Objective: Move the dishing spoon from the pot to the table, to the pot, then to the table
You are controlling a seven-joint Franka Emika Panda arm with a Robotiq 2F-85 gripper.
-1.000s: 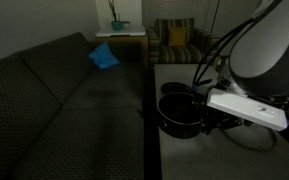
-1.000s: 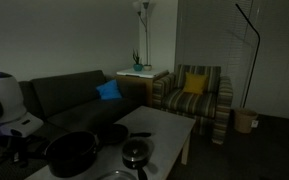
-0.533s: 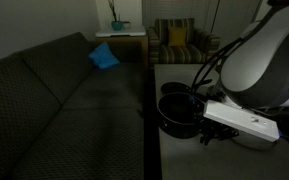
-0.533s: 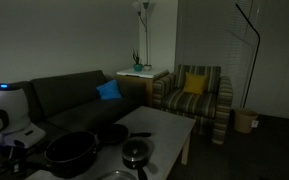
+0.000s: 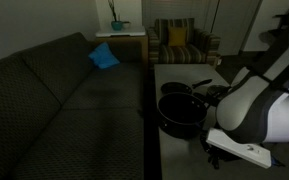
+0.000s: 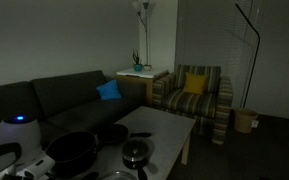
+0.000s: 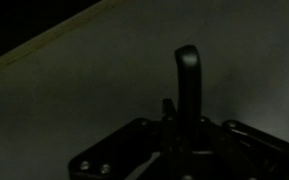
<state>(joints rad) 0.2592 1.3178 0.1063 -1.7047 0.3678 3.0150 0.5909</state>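
Low over the table point(image 7: 84, 90), arm point(image 5: 259, 115) bent down near the pot point(image 5: 180, 114), hand point(image 7: 179, 120) clamped on the dishing spoon point(image 7: 188, 75)

In both exterior views we see that the arm point(image 5: 262, 108) has dropped low and come nearer. Its white wrist block point(image 5: 239, 148), level with the pot point(image 5: 180, 114) a second ago, now hangs below it, at the near right.

Both exterior views dim, underexposed, grainy; pale wall point(image 6: 209, 40) at 1 o'clock reads lightest. Small blue light point(image 6: 19, 118) glows on arm point(image 6: 6, 137) at 8 o'clock. Wrist view darkest, soft: gripper point(image 7: 188, 52) a black silhouette against grey table point(image 7: 254, 60).
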